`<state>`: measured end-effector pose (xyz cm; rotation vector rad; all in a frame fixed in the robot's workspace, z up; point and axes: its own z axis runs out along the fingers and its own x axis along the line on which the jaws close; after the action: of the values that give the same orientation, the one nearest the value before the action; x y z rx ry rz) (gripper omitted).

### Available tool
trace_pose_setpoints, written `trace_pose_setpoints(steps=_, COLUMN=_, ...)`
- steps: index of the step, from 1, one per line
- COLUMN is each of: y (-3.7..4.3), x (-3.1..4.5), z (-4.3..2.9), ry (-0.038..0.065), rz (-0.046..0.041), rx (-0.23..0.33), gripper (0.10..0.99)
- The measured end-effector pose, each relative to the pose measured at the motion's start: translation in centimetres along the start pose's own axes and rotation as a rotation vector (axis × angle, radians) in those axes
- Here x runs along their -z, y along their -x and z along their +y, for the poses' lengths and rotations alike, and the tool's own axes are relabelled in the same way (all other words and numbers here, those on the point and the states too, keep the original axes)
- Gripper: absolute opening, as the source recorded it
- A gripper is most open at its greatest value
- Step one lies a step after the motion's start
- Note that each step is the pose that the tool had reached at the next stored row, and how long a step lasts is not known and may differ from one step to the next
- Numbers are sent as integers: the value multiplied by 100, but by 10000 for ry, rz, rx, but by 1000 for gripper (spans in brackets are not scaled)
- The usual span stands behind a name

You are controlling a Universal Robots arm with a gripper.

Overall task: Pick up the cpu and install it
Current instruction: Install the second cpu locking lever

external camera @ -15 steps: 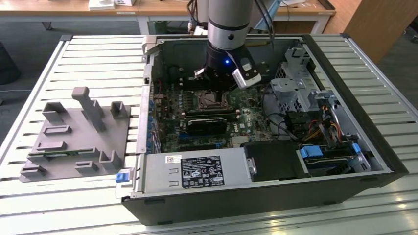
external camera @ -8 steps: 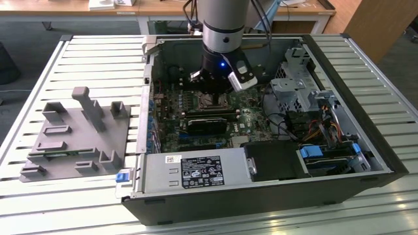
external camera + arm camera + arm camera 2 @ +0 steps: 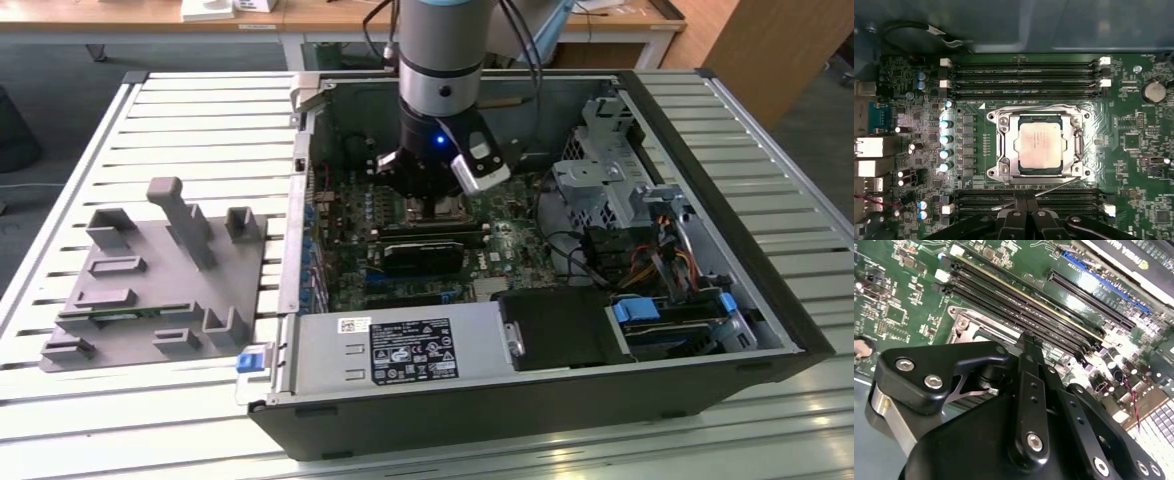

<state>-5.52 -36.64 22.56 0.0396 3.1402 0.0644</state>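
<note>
Hovering inside the open computer case (image 3: 747,330), I hang low over the green motherboard (image 3: 1134,150), my gripper (image 3: 1026,202) just above the row of memory slots (image 3: 1024,200) on one side of the socket. My jaws are pressed together with nothing between them; in the first wrist view the two black fingers (image 3: 1015,210) meet edge to edge, and in the second wrist view my black linkage (image 3: 1029,405) stands folded over the board.

The cpu (image 3: 1040,145) lies flat in the metal socket frame (image 3: 1004,145), its shiny silver-grey top facing up and squared with the frame around it. I am not touching it; it sits just beyond my fingertips. A thin wire lever (image 3: 1061,186) runs slantwise along the near edge of the frame, between the chip and my fingers. A second bank of memory slots (image 3: 1024,79) lies on the far side of the socket, and a round coin battery (image 3: 1153,91) sits off toward a corner of the board.

In the exterior view, my arm (image 3: 441,50) comes straight down into the case, which rests on a slatted table (image 3: 200,110). A grey fixture tray (image 3: 160,280) stands on the table at the exterior view's left, well apart from me.
</note>
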Motion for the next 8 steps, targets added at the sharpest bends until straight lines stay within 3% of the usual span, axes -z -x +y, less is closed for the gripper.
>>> trace_pose_setpoints(steps=4, y=-18, x=-66, z=-4, ry=26, rz=0, rx=12, gripper=106)
trace_pose_setpoints(steps=8, y=-47, x=-86, z=-56, ry=194, rz=5, rx=12, gripper=106)
